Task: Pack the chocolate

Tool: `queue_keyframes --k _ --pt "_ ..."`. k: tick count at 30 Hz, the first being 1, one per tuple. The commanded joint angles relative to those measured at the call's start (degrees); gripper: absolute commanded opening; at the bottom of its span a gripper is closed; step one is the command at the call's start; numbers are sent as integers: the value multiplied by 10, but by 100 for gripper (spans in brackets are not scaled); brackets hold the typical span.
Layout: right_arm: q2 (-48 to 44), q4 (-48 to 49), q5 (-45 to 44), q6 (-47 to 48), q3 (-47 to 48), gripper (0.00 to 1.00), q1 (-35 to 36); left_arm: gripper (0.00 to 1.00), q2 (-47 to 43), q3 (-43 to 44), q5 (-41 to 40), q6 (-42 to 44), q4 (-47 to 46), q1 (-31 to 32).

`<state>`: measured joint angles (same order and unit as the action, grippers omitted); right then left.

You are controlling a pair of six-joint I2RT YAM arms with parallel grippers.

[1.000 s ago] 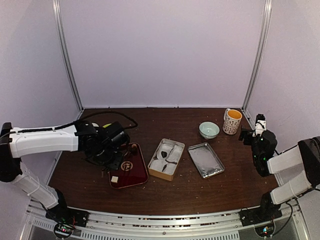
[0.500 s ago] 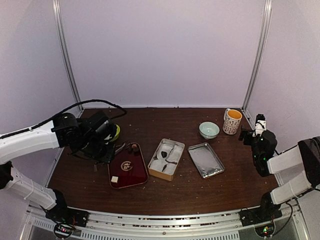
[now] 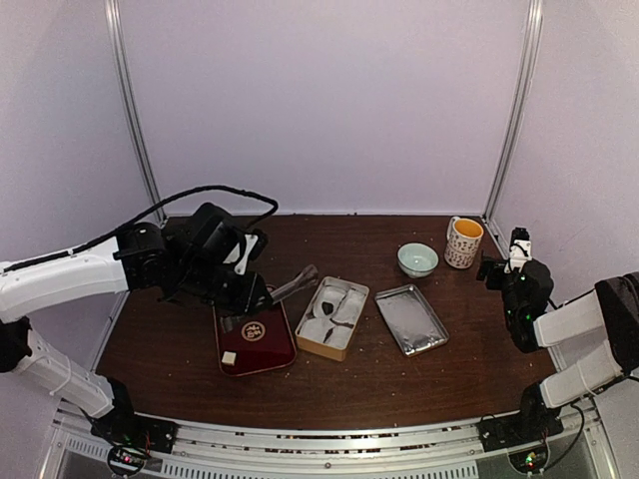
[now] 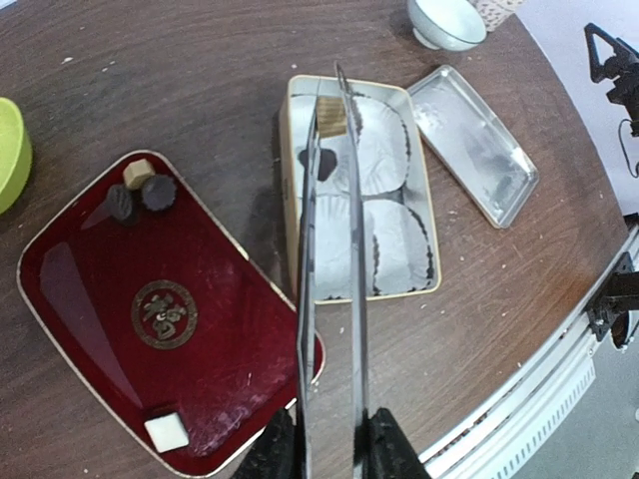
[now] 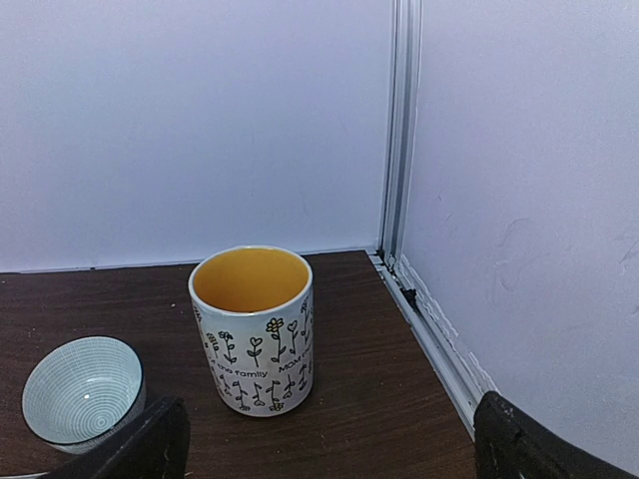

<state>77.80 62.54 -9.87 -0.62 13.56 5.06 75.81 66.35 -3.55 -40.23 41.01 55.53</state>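
Dark wooden worktop (image 4: 150,90) carried a red tray (image 4: 80,299) and an open tin (image 4: 284,150) of paper cups (image 4: 394,249). Over the tin's far end the tongs in the left pincer (image 4: 328,85) were clamped on a small brown chocolate (image 4: 332,117), too roundish to show any long axis or heading. Only the left wrist view showed two more chocolates (image 4: 158,192) at the tray's corner. Facing a mug (image 5: 252,329), the right pincer (image 5: 329,429) stood wide apart.

left hand (image 3: 263,300) | between red tray (image 3: 272,349) and open tin (image 3: 323,348)
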Motion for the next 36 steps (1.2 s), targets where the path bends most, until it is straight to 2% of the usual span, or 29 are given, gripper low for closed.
queue_keyframes --k 1,20,26,36 --pt "1 0 -5 -6 7 100 -4 23 31 28 45 29 -89 10" --pt "1 0 -5 -6 8 100 -4 22 157 77 63 41 -129 24" --pt "1 0 -5 -6 7 100 -4 23 175 84 60 41 -132 24" --pt "1 1 -5 -6 7 100 -4 29 181 85 28 33 -123 24"
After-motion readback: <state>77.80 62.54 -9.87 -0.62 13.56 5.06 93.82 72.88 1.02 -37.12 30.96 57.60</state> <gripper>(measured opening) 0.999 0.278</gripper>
